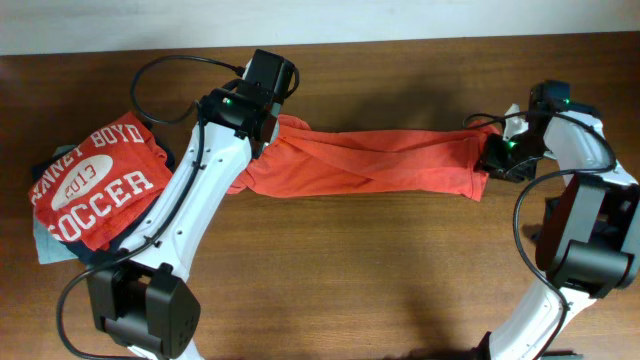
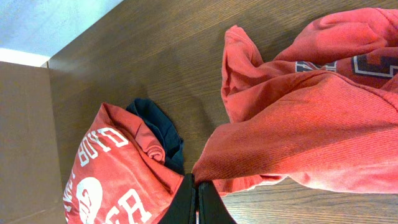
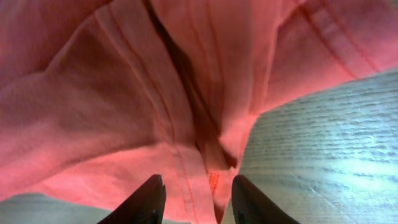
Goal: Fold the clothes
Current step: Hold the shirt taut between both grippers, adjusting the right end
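An orange-red shirt [image 1: 370, 160] lies stretched in a long band across the middle of the table. My left gripper [image 1: 268, 132] is at its left end, shut on a fold of the shirt's fabric [image 2: 298, 130]; the black fingers [image 2: 186, 202] are pressed together. My right gripper [image 1: 492, 157] is at the shirt's right end. In the right wrist view its fingers [image 3: 146, 202] stand apart, with a seamed edge of the shirt [image 3: 186, 118] lying loosely between them, so my right gripper [image 3: 196, 190] is open.
A pile of clothes sits at the table's left edge: a red tee with white SOCCER print [image 1: 95, 185] on top, a dark piece [image 2: 155, 124] beneath, and a pale grey-blue piece [image 1: 45, 245] at the bottom. Bare wooden tabletop [image 1: 380, 270] spreads in front.
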`<action>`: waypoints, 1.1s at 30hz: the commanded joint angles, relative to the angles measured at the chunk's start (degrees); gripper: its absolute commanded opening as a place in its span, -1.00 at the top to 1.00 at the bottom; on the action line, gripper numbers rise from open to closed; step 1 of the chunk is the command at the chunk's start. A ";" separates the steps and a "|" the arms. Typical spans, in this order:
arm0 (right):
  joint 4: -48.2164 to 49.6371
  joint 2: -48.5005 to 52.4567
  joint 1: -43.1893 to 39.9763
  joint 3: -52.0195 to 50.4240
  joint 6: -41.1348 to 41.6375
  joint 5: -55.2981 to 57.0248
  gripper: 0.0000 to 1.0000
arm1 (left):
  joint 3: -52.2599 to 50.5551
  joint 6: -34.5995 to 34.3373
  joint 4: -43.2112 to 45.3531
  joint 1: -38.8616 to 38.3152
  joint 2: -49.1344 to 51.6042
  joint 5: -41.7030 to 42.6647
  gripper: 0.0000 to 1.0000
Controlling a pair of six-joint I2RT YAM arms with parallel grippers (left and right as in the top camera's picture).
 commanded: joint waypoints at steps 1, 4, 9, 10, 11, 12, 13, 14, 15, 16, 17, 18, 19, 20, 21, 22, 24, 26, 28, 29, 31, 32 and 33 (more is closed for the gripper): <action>1.44 1.36 0.07 0.00 -1.77 -1.90 0.20 | -0.55 0.74 0.17 0.42 -0.79 0.22 0.99; 1.81 2.82 0.07 -0.02 -4.26 -6.34 0.21 | -0.55 0.74 0.15 0.42 -0.79 0.22 0.99; 1.77 3.76 0.07 -0.09 -4.24 -7.43 0.36 | -0.55 0.74 0.17 0.42 -0.79 0.22 0.99; 1.90 3.76 0.07 -0.09 -4.24 -7.45 0.41 | -0.55 0.74 0.17 0.42 -0.79 0.22 0.99; 2.03 3.76 0.04 -0.09 -4.24 -7.41 0.47 | -0.55 0.74 0.17 0.42 -0.79 0.22 0.99; 2.08 3.76 -0.07 -0.09 -4.22 -7.43 0.54 | -0.55 0.76 0.17 0.42 -0.79 0.22 0.99; 2.08 3.74 -0.17 -0.09 -4.22 -7.41 0.61 | -0.55 0.76 0.17 0.42 -0.79 0.22 0.99; 2.10 3.65 -0.22 -0.07 -4.22 -7.41 0.65 | -0.55 0.76 0.20 0.42 -0.79 0.22 0.99; 2.10 3.52 -0.46 0.13 -4.13 -7.43 0.72 | -0.55 0.76 0.17 0.42 -0.79 0.22 0.99; 1.97 3.48 -0.57 0.46 -3.85 -7.45 0.76 | -0.55 0.81 0.17 0.42 -0.79 0.22 0.99; 1.42 3.21 -0.79 1.09 -3.43 -7.48 0.81 | -0.55 0.96 0.17 0.42 -0.79 0.20 0.99; 0.74 2.78 -0.92 1.81 -3.06 -7.43 0.85 | -0.55 1.03 0.17 0.42 -0.79 0.20 0.99; 0.11 2.32 -1.03 2.54 -2.91 -7.43 0.88 | -0.55 1.16 0.17 0.42 -0.79 0.20 0.99; -0.44 1.95 -1.11 3.06 -2.86 -7.48 0.89 | -0.55 1.22 0.15 0.42 -0.79 0.20 0.99; -1.73 0.98 -1.22 4.44 -2.47 -7.43 0.92 | -0.55 1.36 0.17 0.46 -0.79 0.17 0.99; -2.27 0.50 -1.22 4.96 -2.47 -7.52 0.91 | -0.55 1.38 0.17 0.50 -0.79 0.17 0.99; -4.59 -1.25 -1.22 7.17 -2.49 -7.61 0.92 | -0.55 1.38 0.28 0.61 -0.79 0.17 0.99; -6.40 -2.97 -1.18 8.94 -2.01 -7.61 0.92 | -0.55 1.38 0.35 0.74 -0.79 0.20 0.99; -7.41 -4.57 -1.18 10.08 -0.63 -7.58 0.92 | -0.55 1.38 0.35 0.74 -0.81 0.15 0.99; -7.93 -5.31 -1.18 10.49 -0.28 -7.58 0.93 | -0.52 1.38 0.37 0.74 -0.81 -0.22 0.99; -8.83 -6.60 -1.18 10.93 -0.02 -7.48 0.92 | -0.52 1.38 0.35 0.74 -0.81 -1.62 0.99; -9.03 -7.19 -1.22 11.02 0.09 -7.43 0.92 | -0.42 1.38 0.33 0.74 -0.83 -2.78 0.99; -9.03 -7.87 -1.22 11.02 0.09 -7.43 0.92 | -0.28 1.38 0.31 0.74 -0.87 -3.76 0.99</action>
